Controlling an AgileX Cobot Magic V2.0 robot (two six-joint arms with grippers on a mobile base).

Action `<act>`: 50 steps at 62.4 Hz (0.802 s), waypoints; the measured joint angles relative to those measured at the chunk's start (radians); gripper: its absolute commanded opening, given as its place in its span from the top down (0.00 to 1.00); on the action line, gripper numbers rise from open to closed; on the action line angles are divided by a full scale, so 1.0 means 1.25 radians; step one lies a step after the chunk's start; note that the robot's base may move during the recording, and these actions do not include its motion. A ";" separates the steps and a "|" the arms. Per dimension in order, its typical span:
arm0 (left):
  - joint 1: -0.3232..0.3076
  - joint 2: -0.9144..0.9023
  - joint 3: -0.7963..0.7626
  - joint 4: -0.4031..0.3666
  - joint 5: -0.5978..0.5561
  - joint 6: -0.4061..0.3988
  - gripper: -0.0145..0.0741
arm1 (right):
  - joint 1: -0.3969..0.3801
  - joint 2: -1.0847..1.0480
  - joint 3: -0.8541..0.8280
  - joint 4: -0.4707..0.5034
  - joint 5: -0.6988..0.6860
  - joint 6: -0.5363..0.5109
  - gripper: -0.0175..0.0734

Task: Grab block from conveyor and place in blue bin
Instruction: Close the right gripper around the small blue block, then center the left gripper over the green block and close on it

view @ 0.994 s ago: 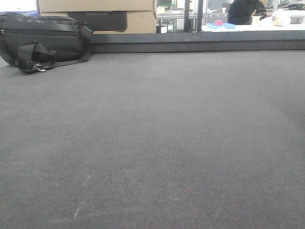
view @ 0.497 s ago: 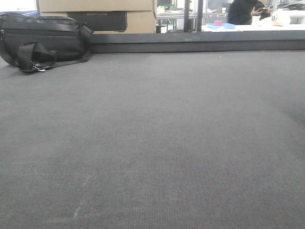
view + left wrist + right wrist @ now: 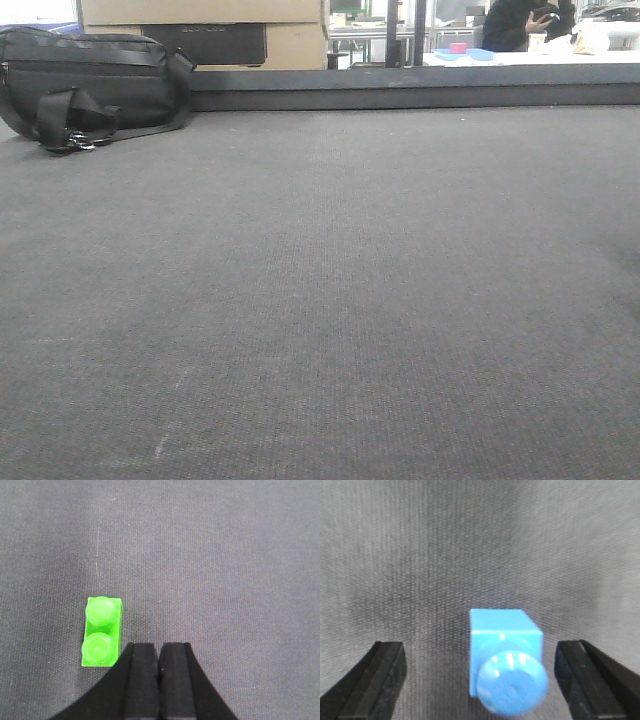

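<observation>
Our right gripper (image 3: 480, 647) gapes around the off-centre blue block (image 3: 506, 660), so closing could shove it along the conveyor (image 3: 470, 540); our left gripper (image 3: 159, 652), clenched empty, could nudge the green block (image 3: 102, 632).

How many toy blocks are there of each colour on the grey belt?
Green plastic two-stud block: 1
Blue plastic one-stud block: 1
Total: 2 blocks
</observation>
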 measured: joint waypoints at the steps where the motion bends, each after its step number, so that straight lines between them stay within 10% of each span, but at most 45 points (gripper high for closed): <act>1: 0.000 0.000 0.000 0.000 0.000 0.000 0.96 | -0.002 0.000 0.001 0.004 -0.002 0.000 0.28; 34: 0.000 0.000 0.000 0.000 0.001 0.000 0.96 | -0.031 0.016 0.002 0.017 -0.010 0.000 0.52; 50: 0.000 0.000 0.000 0.000 0.003 0.000 0.96 | -0.031 0.016 0.002 0.017 -0.010 -0.005 0.99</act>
